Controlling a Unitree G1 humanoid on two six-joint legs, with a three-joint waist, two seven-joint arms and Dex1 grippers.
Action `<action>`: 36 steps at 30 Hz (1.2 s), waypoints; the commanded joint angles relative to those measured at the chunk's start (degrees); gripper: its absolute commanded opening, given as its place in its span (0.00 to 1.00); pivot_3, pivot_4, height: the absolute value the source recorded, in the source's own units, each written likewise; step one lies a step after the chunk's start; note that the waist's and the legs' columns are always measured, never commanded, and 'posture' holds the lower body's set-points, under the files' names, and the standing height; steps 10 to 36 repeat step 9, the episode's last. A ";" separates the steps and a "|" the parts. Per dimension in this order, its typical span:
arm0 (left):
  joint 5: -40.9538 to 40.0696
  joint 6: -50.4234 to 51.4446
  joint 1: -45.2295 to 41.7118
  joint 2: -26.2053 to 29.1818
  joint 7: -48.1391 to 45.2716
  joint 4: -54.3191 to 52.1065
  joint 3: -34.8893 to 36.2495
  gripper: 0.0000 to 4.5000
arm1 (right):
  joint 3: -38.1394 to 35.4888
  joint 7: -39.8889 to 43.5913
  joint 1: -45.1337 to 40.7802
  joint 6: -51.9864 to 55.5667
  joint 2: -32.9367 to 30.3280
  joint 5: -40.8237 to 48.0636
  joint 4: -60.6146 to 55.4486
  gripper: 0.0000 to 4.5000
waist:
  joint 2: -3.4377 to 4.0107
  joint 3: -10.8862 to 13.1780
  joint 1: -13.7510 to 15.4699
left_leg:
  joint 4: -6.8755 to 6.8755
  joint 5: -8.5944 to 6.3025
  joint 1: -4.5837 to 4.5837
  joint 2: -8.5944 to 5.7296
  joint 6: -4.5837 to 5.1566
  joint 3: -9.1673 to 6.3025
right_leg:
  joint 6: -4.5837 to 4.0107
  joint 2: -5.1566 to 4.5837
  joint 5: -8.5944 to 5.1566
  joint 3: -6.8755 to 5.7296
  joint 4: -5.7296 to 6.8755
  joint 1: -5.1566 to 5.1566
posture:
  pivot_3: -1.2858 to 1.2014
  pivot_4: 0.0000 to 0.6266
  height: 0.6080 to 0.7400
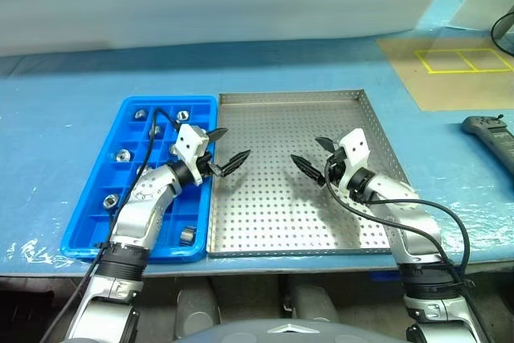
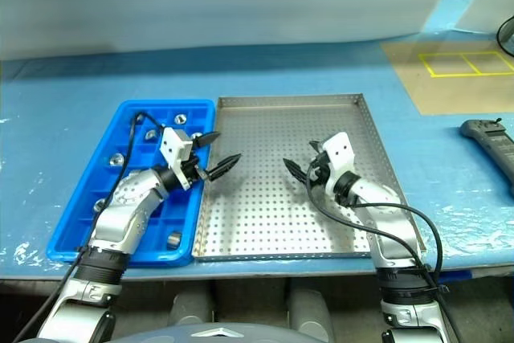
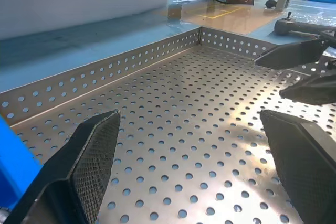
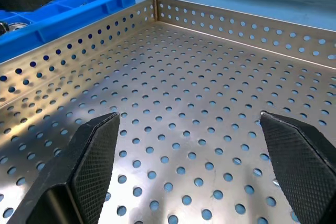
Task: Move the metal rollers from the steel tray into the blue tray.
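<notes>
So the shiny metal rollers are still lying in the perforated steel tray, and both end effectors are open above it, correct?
Not quite. The perforated steel tray holds no rollers; the left eye view shows the shiny metal rollers in the blue compartment tray. The left end effector and right end effector are open above it.

The left arm covers much of the bright blue plastic compartment tray, hiding its middle cells, so the small shiny silver metal rollers cannot be counted. The right arm hides the 5 o'clock corner of the large square perforated steel tray. At 3 o'clock, a dark grey handheld device on the blue-covered table is cut by the picture's edge.
</notes>
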 commanded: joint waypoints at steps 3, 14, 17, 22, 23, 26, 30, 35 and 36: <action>0.34 -3.82 -0.95 -0.18 -2.65 0.74 -0.41 1.00 | -1.69 -0.48 -0.07 -1.99 -0.59 2.07 -2.99 0.97 | 0.00 0.00 -0.60 | 0.00 -0.03 -0.03 0.00 0.05 0.00 | 0.00 0.00 0.00 0.00 -0.06 0.01 | 0.44 0.24 1.00; -0.89 -5.19 -0.67 -0.76 -5.21 0.93 -0.55 1.00 | -1.11 -0.08 -0.17 -2.86 -1.16 2.51 -2.87 0.97 | 0.00 0.00 -0.81 | -0.02 -0.07 -0.06 0.00 0.13 0.00 | 0.00 -0.01 0.00 -0.02 -0.17 0.01 | 0.44 0.24 1.00; -0.89 -5.19 -0.67 -0.76 -5.21 0.93 -0.55 1.00 | -1.11 -0.08 -0.17 -2.86 -1.16 2.51 -2.87 0.97 | 0.00 0.00 -0.81 | -0.02 -0.07 -0.06 0.00 0.13 0.00 | 0.00 -0.01 0.00 -0.02 -0.17 0.01 | 0.44 0.24 1.00; -0.89 -5.19 -0.67 -0.76 -5.21 0.93 -0.55 1.00 | -1.11 -0.08 -0.17 -2.86 -1.16 2.51 -2.87 0.97 | 0.00 0.00 -0.81 | -0.02 -0.07 -0.06 0.00 0.13 0.00 | 0.00 -0.01 0.00 -0.02 -0.17 0.01 | 0.44 0.24 1.00; -0.89 -5.19 -0.67 -0.76 -5.21 0.93 -0.55 1.00 | -1.11 -0.08 -0.17 -2.86 -1.16 2.51 -2.87 0.97 | 0.00 0.00 -0.81 | -0.02 -0.07 -0.06 0.00 0.13 0.00 | 0.00 -0.01 0.00 -0.02 -0.17 0.01 | 0.44 0.24 1.00; -0.89 -5.19 -0.67 -0.76 -5.21 0.93 -0.55 1.00 | -1.11 -0.08 -0.17 -2.86 -1.16 2.51 -2.87 0.97 | 0.00 0.00 -0.81 | -0.02 -0.07 -0.06 0.00 0.13 0.00 | 0.00 -0.01 0.00 -0.02 -0.17 0.01 | 0.44 0.24 1.00; -0.89 -5.19 -0.67 -0.76 -5.21 0.93 -0.55 1.00 | -1.11 -0.08 -0.17 -2.86 -1.16 2.51 -2.87 0.97 | 0.00 0.00 -0.81 | -0.02 -0.07 -0.06 0.00 0.13 0.00 | 0.00 -0.01 0.00 -0.02 -0.17 0.01 | 0.44 0.24 1.00; -0.89 -5.19 -0.67 -0.76 -5.21 0.93 -0.55 1.00 | -1.11 -0.08 -0.17 -2.86 -1.16 2.51 -2.87 0.97 | 0.00 0.00 -0.81 | -0.02 -0.07 -0.06 0.00 0.13 0.00 | 0.00 -0.01 0.00 -0.02 -0.17 0.01 | 0.44 0.24 1.00; -0.89 -5.19 -0.67 -0.76 -5.21 0.93 -0.55 1.00 | -1.11 -0.08 -0.17 -2.86 -1.16 2.51 -2.87 0.97 | 0.00 0.00 -0.81 | -0.02 -0.07 -0.06 0.00 0.13 0.00 | 0.00 -0.01 0.00 -0.02 -0.17 0.01 | 0.44 0.24 1.00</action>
